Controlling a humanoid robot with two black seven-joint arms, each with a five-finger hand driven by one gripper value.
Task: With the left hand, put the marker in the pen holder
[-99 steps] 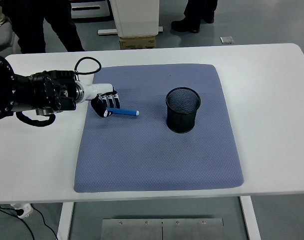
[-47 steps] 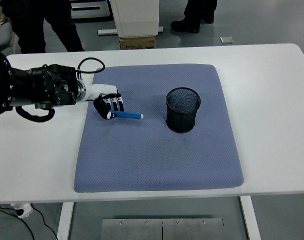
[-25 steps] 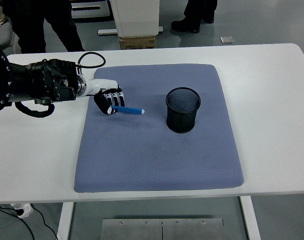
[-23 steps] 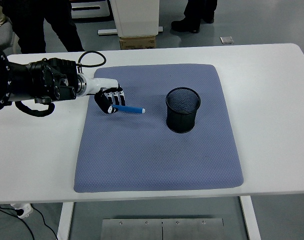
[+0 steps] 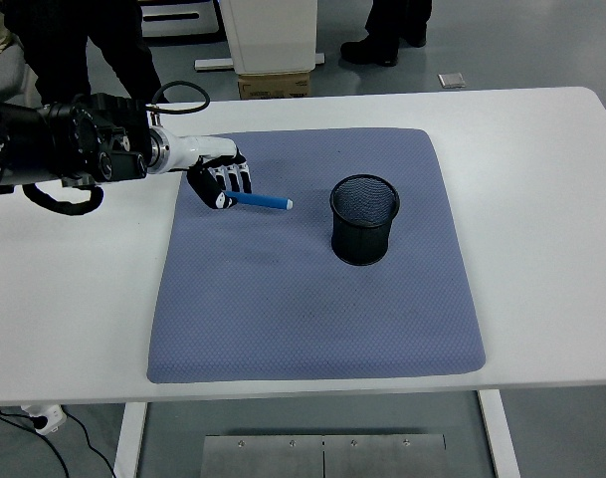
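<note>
Gripping the marker by its left end, the left hand sits over the upper-left part of the blue mat, its fingers curled and clamped around the barrel. Most of the marker sticks out of the fist toward 3 o'clock, with the free tip dipping very slightly toward the near side, so its long axis runs almost level across the mat and points roughly at the pen holder.

From the hand, the pen holder lies at about 4 o'clock, well apart, with bare mat between the marker's free tip and the holder's rim. That is the relation the coming move turns on: as I judge it, the hand has to carry the marker across toward 3 to 4 o'clock and tip it from near-horizontal to near-upright, so the free end goes down through the open mouth rather than striking the mesh wall. The left hand is the only one near; the right arm is out of view.

As for looks, the marker is a slim, bright blue stick with a paler tip at its free end. Whether it hangs clear of the mat or brushes it cannot be told from this view. The pen holder is a black mesh cup, standing upright, and nothing can be seen inside it.
</note>
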